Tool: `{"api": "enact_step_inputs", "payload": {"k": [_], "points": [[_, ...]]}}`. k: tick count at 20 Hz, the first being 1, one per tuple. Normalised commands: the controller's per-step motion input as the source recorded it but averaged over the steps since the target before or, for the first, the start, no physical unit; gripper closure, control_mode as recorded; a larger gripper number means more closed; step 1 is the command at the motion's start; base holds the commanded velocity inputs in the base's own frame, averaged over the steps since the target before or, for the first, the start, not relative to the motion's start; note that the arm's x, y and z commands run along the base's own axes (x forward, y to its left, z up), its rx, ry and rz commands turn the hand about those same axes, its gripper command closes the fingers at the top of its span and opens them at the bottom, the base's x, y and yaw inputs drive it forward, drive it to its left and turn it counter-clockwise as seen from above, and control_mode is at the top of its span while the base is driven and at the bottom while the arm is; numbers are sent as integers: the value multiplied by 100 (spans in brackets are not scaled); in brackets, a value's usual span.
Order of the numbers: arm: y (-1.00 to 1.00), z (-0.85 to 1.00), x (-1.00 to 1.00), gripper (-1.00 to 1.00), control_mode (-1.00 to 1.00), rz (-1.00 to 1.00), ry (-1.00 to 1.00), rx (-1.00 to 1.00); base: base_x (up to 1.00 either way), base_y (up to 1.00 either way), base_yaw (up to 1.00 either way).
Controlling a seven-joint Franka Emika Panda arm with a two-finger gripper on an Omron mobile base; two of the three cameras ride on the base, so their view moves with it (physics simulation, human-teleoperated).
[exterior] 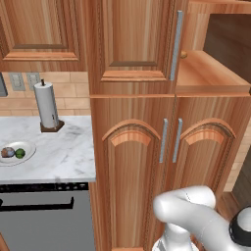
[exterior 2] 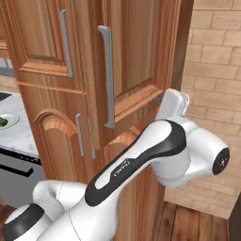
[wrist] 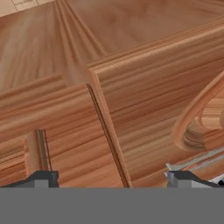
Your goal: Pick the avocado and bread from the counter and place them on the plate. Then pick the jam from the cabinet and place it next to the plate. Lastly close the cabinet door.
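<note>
1. Status, as I read it: the small dark green roundish avocado (exterior: pixel 20 153) and the small brown rough-crusted bread lump (exterior: pixel 7 152) sit side by side on the round shallow white plate (exterior: pixel 29 147), on the white-grey marble worktop (exterior: pixel 63 147) at the left. Closing the cabinet door is the step in hand.
2. The small orange jam jar (exterior: pixel 184 55): a small orange blob toward the back left of the bare wooden shelf (exterior: pixel 211 68), inside the open upper right bay of the tall warm-brown wooden cabinet (exterior: pixel 132 147). It is mostly hidden by the closed door's long silver bar handle (exterior: pixel 176 44), so I can't read its shape or lid.
3. Handling, my judgement: rigid, light, probably smooth-sided and slippery. Breakable if glass. Grip across the body at mid-height, with the fingers level and clear of the shelf.
4. The two-finger gripper (wrist: pixel 111 180) is spread wide with nothing between the fingertips (wrist: pixel 43 179).
5. Relative position: in the hand view the gripper faces wood panelling close up, with the arch of a lower door at the right. No jar is ahead of it. In the right base view the hand sits behind the edge of the open upper wooden door (exterior 2: pixel 136 52), low against it.
6. The jar looks above the gripper and apart from it. I'd expect the gripper to push the open upper door shut.
7. Risk: clipping the shelf lip.
</note>
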Motion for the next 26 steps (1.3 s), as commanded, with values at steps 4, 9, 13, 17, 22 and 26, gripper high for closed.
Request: {"api": "enact_step_inputs", "payload": {"k": [4, 9, 13, 17, 22, 26], "points": [[47, 0, 22, -100, -100, -9, 0, -6, 0, 0, 0], [41, 0, 46, -100, -100, -9, -1, -8, 0, 0, 0], [49, 0, 61, -100, -100, -13, -4, -10, 0, 0, 0], [59, 5, 60, -100, -100, -18, -3, -12, 0, 0, 0], [86, 6, 62, -100, -100, -25, -3, -17, 0, 0, 0], [100, 1, 82, -100, -100, -32, -4, -23, 0, 0, 0]]}}
